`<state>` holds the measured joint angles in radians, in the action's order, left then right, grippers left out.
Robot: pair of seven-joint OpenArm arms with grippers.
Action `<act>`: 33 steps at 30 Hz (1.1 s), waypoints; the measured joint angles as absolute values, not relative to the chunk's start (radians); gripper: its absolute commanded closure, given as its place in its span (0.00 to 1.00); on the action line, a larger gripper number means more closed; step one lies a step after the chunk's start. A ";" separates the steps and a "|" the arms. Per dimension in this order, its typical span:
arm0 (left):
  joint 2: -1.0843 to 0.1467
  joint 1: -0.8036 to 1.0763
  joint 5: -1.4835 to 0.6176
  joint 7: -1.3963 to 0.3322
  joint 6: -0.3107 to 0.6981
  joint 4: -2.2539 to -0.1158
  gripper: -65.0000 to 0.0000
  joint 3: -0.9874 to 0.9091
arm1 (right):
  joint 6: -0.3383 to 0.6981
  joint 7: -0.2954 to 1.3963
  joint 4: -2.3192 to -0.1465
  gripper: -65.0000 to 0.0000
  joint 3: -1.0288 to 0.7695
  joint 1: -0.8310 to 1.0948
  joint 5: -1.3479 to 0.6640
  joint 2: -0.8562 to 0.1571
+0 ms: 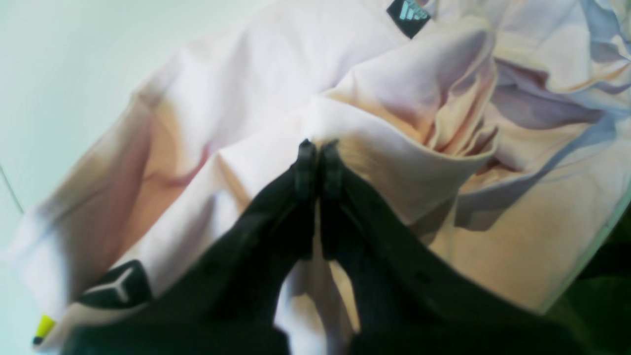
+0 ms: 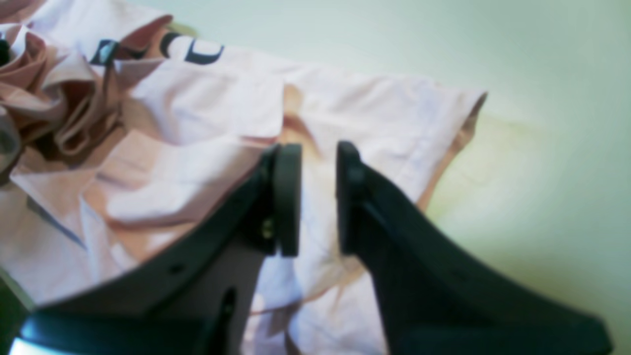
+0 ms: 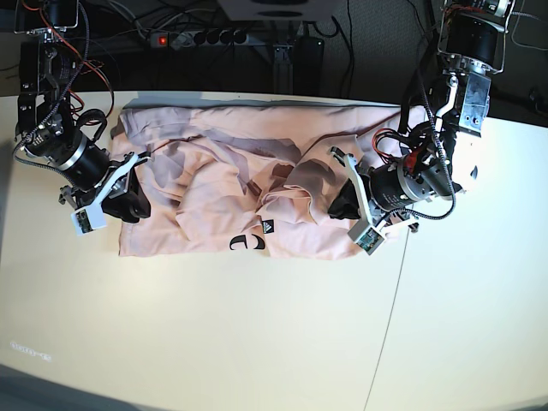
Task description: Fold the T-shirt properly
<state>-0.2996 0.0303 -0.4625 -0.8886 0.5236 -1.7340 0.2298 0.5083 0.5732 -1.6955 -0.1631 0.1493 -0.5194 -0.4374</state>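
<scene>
The pink T-shirt [image 3: 223, 193] lies crumpled on the pale worktop [image 3: 257, 342]. The left gripper [image 1: 319, 148] has its jaws pinched together on a raised fold of the cloth. The right gripper [image 2: 318, 197] sits at the shirt's other side, jaws narrowly parted with the cloth beneath and between them; whether they hold it cannot be told.

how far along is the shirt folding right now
Early stage. Done: nothing tidy yet; the T-shirt lies crumpled across the table, bunched in ridges at its middle, no clean fold showing. In hand: the left pincer is shut on a raised fold of fabric; the right pincer stands open over the cloth near a sleeve edge, gripping nothing. Left: flattening the shirt, then every fold.
</scene>
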 measured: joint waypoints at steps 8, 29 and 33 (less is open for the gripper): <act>-0.300 0.030 -0.426 -0.874 0.524 -1.734 1.00 0.230 | 0.508 0.573 -1.695 0.79 -0.163 0.149 -0.519 -0.437; -0.311 0.229 -0.640 -0.962 0.569 -2.038 1.00 0.230 | 0.508 0.574 -1.695 0.79 -0.163 0.149 -0.519 -0.437; -0.311 0.263 -0.642 -0.961 0.569 -2.040 1.00 0.250 | 0.508 0.573 -1.695 0.79 -0.163 0.149 -0.519 -0.437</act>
<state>-0.3107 0.2626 -0.6418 -0.9611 0.5694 -2.0399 0.2504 0.5083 0.5732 -1.6951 -0.1631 0.1493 -0.5194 -0.4374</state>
